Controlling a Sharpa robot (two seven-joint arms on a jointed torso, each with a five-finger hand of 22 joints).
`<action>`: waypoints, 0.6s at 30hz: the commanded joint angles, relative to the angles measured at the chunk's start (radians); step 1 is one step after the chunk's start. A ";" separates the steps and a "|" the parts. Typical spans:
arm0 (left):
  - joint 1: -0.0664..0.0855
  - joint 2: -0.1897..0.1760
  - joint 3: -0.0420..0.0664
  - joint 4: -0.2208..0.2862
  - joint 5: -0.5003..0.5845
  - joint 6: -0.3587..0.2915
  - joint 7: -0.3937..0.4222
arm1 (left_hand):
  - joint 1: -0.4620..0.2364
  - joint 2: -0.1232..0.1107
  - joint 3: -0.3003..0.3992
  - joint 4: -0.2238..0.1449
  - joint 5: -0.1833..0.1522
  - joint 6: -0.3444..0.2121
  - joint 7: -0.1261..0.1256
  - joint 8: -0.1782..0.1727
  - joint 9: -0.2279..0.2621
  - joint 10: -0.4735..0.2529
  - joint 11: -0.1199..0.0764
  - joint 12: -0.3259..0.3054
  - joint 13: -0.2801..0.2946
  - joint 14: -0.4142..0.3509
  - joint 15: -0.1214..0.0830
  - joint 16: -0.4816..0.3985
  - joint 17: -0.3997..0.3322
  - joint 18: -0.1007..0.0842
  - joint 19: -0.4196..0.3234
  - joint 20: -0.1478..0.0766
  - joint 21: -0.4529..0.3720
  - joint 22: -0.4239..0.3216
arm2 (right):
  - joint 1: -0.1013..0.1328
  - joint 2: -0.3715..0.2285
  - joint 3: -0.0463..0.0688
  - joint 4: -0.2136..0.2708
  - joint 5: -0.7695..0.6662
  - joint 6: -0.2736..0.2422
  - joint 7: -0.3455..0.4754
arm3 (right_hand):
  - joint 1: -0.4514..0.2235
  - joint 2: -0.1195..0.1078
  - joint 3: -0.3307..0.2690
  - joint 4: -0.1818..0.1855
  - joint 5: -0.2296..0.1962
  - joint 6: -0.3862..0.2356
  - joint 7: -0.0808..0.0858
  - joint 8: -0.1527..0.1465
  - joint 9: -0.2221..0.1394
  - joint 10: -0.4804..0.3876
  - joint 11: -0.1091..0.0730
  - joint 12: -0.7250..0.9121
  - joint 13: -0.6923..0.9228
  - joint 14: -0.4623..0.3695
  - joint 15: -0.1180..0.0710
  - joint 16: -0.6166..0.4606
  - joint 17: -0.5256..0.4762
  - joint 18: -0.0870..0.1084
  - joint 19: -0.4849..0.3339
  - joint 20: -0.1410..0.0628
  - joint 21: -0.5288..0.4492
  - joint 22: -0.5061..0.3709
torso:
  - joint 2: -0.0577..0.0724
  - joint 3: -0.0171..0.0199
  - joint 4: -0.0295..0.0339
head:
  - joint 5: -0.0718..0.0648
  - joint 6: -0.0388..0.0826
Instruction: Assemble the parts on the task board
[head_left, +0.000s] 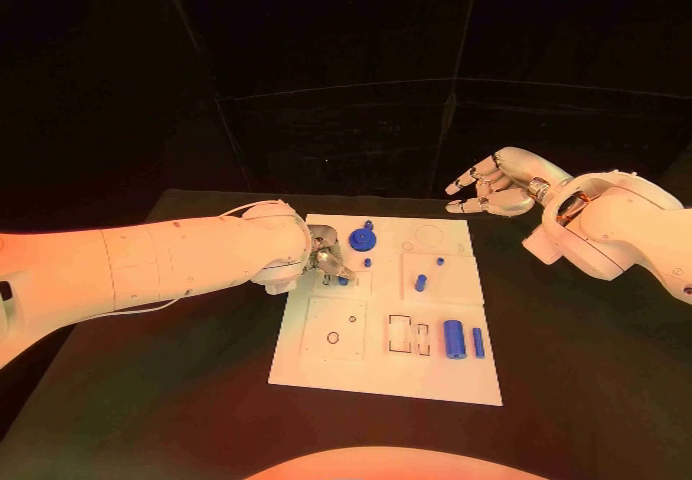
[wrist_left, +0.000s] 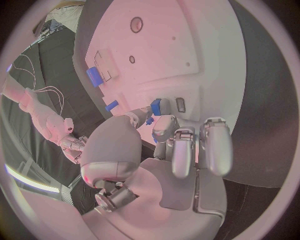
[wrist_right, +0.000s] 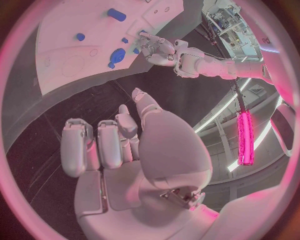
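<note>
1. Left hand (head_left: 323, 258) is down at the left side of the task board (head_left: 387, 375), far half. Fingers are curled in over a small blue peg (wrist_left: 155, 106), which sits by the fingertips in the left wrist view; the hand is opening, so it doesn't look pinched. I can't tell whether the peg is already seated in the board.
2. Step in hand, my read: seating that small blue peg in its spot on the board. To do it well, keep the peg upright, line it up over the hole before pushing, press straight down, and let go only once it stands alone. Risk: a tilted peg jams or pops out of the pinch.
3. Task board: white flat plate in the middle of the black table (head_left: 173, 400), with cut-out recesses. A round hole and two rectangular slots on the near half look unfilled.
4. Parts on the board, left to right: blue round gear-like piece (head_left: 362, 239) at the far middle, just right of the left hand; small blue stub (head_left: 420, 283) mid-board; blue cylinder (head_left: 454, 339) and thin blue bar (head_left: 477, 342) lying side by side at the near right. Several pieces are loose, so the task looks early to midway.
5. Right hand (head_left: 488, 182) is raised beyond the far right corner of the board, well apart from the parts, holding nothing, fingers loosely bent and apart.
</note>
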 joint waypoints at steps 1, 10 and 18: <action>0.001 0.002 0.000 -0.002 0.004 0.014 0.000 | -0.021 -0.004 -0.027 0.013 -0.005 0.011 0.000 -0.004 -0.002 0.010 -0.001 0.008 0.003 0.107 -0.005 0.003 0.263 -0.018 0.003 -0.006 -0.001 0.004 | 0.002 0.001 0.001 0.001 0.002 0.007 0.003 | -0.003 -0.001 -0.003 0.007 0.002 0.002 0.001 0.004 -0.002 -0.004 -0.001 -0.007 -0.002 0.038 -0.008 -0.006 -0.003 0.007 -0.009 0.001 -0.005 0.050 | 0.000 0.0006 0.0003 | -0.001 0.000; 0.001 0.003 0.000 -0.010 0.004 0.008 0.000 | -0.059 -0.008 -0.151 0.068 -0.008 0.021 -0.001 -0.011 -0.008 0.012 -0.001 0.010 0.007 0.107 -0.006 0.003 0.263 -0.019 0.004 -0.006 -0.003 0.006 | 0.002 0.001 0.001 0.001 0.002 0.007 0.004 | -0.016 -0.008 -0.012 0.016 -0.006 0.001 0.001 0.003 -0.002 -0.011 0.000 -0.020 -0.014 0.036 -0.008 -0.015 -0.012 0.009 -0.015 0.002 -0.012 0.040 | 0.000 -0.0001 0.0000 | 0.000 0.000; 0.002 -0.006 0.002 -0.002 0.003 -0.010 0.001 | -0.041 -0.011 -0.273 0.111 -0.022 0.025 -0.004 -0.014 -0.025 0.013 -0.003 0.009 0.010 0.107 -0.008 0.003 0.263 -0.019 0.005 -0.009 -0.004 0.010 | 0.002 0.001 0.001 0.000 0.002 0.006 0.004 | -0.018 -0.009 -0.014 0.017 -0.006 0.001 0.000 0.003 -0.002 -0.011 0.000 -0.020 -0.014 0.036 -0.008 -0.016 -0.013 0.010 -0.016 0.002 -0.013 0.039 | 0.000 -0.0006 0.0003 | -0.001 0.001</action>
